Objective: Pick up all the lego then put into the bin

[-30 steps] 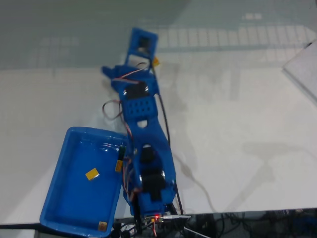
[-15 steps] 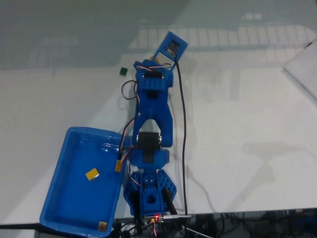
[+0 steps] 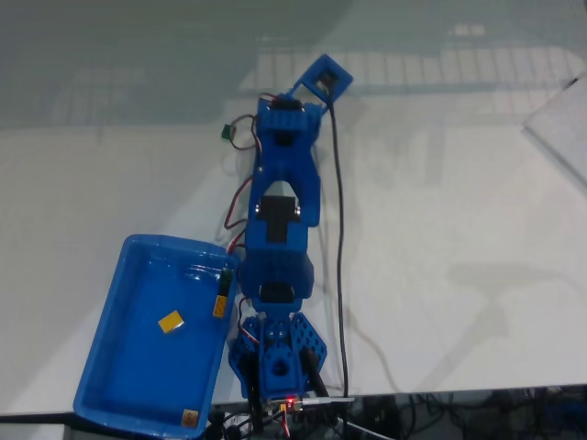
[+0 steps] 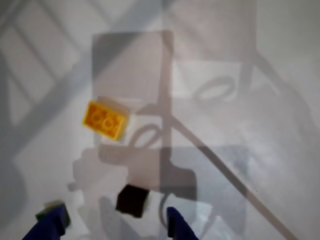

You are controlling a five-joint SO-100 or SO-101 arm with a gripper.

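In the wrist view my gripper (image 4: 115,229) is open, its two blue fingertips (image 4: 177,227) rising from the bottom edge. A black lego (image 4: 132,201) lies on the white table just ahead of the gap, touching neither finger. Farther off sits a yellow lego (image 4: 105,119). A green lego (image 4: 49,212) peeks out beside the left fingertip. In the fixed view the blue arm (image 3: 280,229) stretches away from its base. The green lego (image 3: 226,132) lies left of the arm's far end. The blue bin (image 3: 119,302) at lower left holds a yellow lego (image 3: 170,322).
A tan sticker (image 3: 191,419) sits in the bin's near corner. Another yellow lego lies in the bin, against its right wall. A black cable (image 3: 337,229) runs along the arm's right side. A pale slab (image 3: 561,128) lies at the right edge.
The arm has swung from leaning left to pointing straight away and has stretched further out. The green lego, hidden under the arm a second ago, now shows.
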